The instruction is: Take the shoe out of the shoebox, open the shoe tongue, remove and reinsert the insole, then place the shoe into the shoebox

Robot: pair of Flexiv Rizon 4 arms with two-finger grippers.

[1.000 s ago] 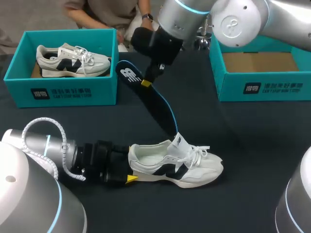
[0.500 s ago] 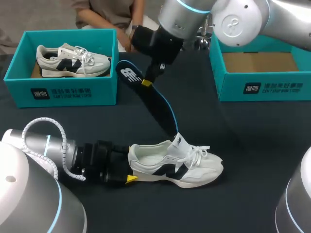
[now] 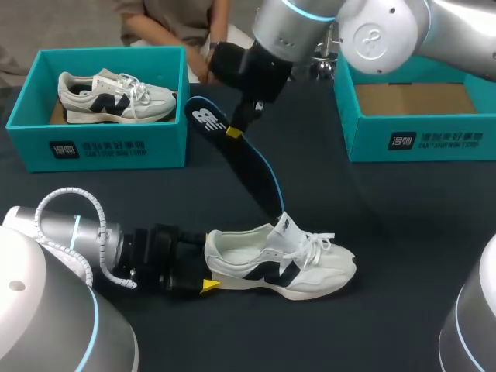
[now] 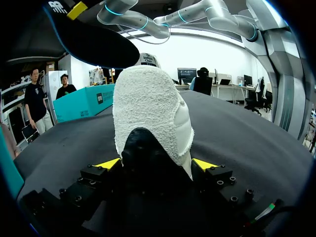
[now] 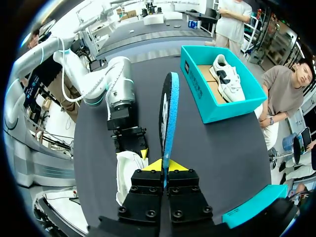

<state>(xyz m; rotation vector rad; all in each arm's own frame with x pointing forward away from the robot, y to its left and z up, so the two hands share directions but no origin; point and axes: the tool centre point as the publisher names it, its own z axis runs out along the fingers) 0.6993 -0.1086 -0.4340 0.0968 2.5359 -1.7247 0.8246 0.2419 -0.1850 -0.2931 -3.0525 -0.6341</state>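
Holding still over the last second, the left gripper (image 3: pixel 211 268) stays clamped on the heel of the shoe (image 3: pixel 287 263) lying on the table. The right gripper (image 3: pixel 232 130) keeps the insole (image 3: pixel 248 167) pinched, its toe end at the shoe's opening, so the insole step seems paused.

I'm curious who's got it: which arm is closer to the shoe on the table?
Left. The left gripper clamps the shoe at its heel; the right gripper holds the insole, higher up.

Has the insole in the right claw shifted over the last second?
No. The insole, held by the right claw, keeps its logo end beside the left shoebox's right wall and its tip at the shoe's tongue.
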